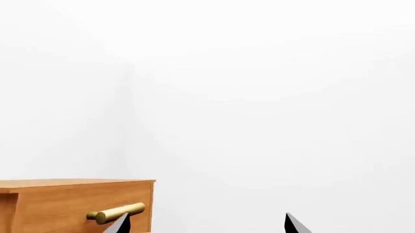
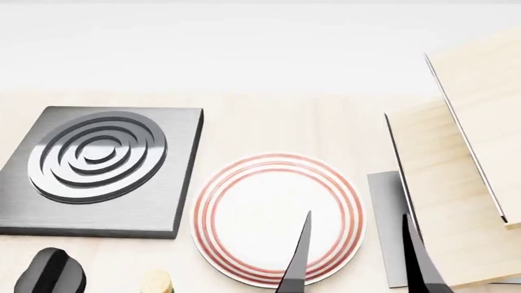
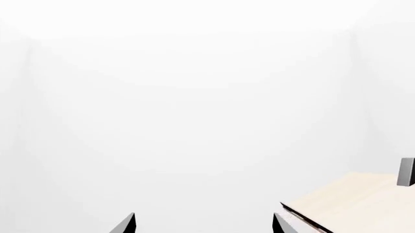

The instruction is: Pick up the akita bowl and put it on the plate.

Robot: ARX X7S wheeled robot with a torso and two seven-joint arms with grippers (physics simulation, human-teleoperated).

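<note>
The plate (image 2: 277,207), white with thin red rings, lies flat on the pale wooden counter in the middle of the head view. The akita bowl is out of view in every frame. My right gripper (image 2: 357,218) hangs open over the plate's right edge; one dark finger (image 2: 298,256) crosses the plate and the other stands just off its rim. In the right wrist view the right gripper (image 3: 203,217) is open, with only white wall between the tips. My left gripper (image 1: 205,217) is open too, empty, one tip near a brass handle (image 1: 116,212).
A grey square burner (image 2: 102,171) with dark concentric rings sits left of the plate. Pale wooden panels (image 2: 456,177) lean at the right, above a thin grey sheet (image 2: 384,232). A wooden drawer front (image 1: 71,204) carries the brass handle. A dark rounded part (image 2: 53,271) shows bottom left.
</note>
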